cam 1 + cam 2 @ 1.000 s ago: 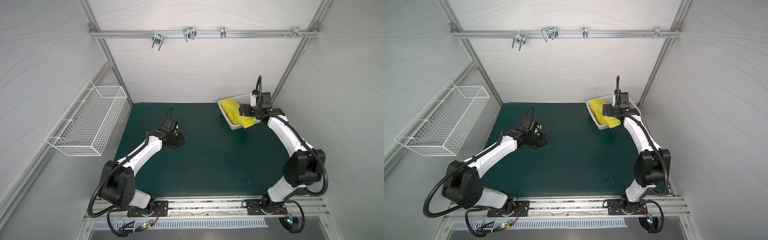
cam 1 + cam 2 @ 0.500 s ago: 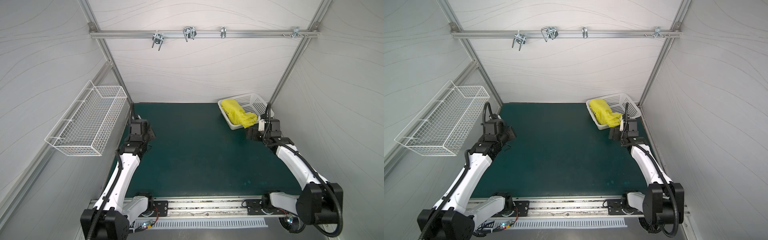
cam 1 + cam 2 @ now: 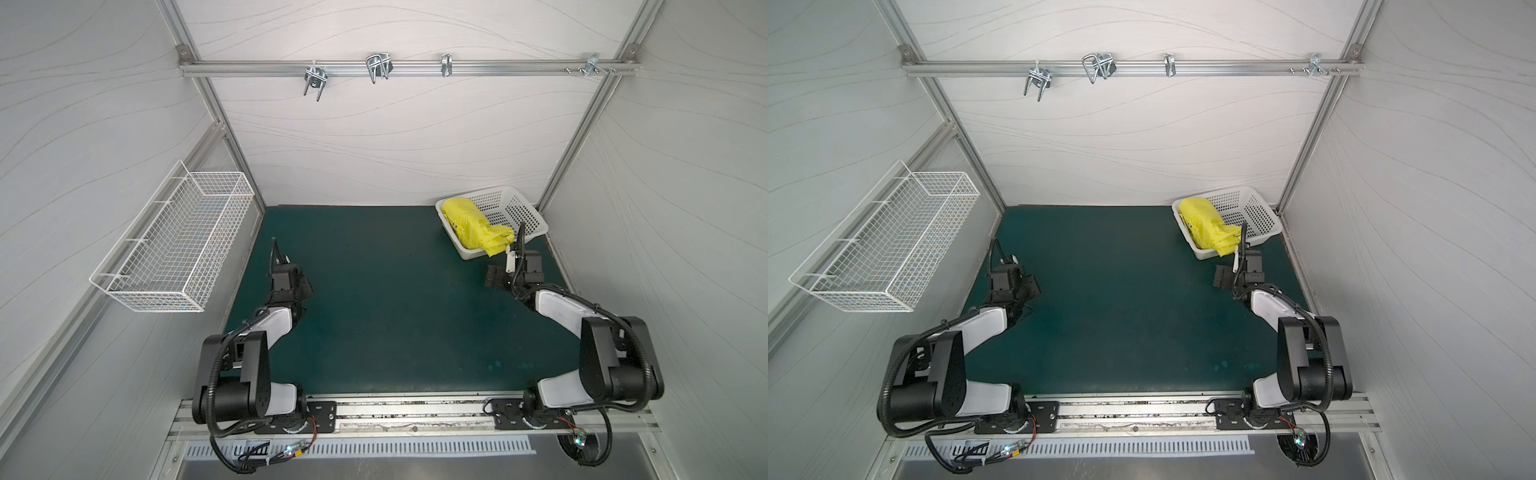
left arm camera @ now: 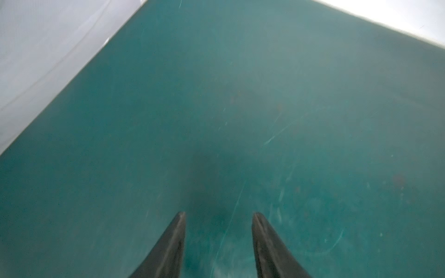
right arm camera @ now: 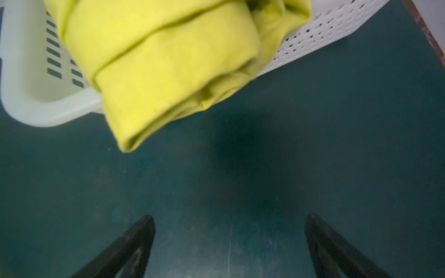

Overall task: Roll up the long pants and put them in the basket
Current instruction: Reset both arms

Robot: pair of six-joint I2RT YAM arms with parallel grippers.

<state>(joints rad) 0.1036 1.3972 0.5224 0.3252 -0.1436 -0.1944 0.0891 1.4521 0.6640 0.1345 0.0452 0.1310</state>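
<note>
**Fingers (image 4: 173,243) apart on both grippers, long pants (image 3: 473,226) in the white basket (image 3: 513,208)**

On the left gripper (image 4: 218,214) the 2 fingers stand a moderate gap apart. Only the green mat (image 4: 216,108) shows between them, and nothing is held. On the right gripper (image 5: 230,216) the 2 fingers stand much wider, and between them too there is only mat. Both grippers are over the mat: the left one near the left wall, the right one just in front of the white basket and apart from it.

The long pants lie as a yellow-green rolled bundle inside the white basket, which sits in the far right corner of the mat. 1 end of the bundle hangs over the near rim of the basket, toward the right gripper, but does not touch it. In both top views a wire basket (image 3: 178,241) hangs on the left wall.
</note>
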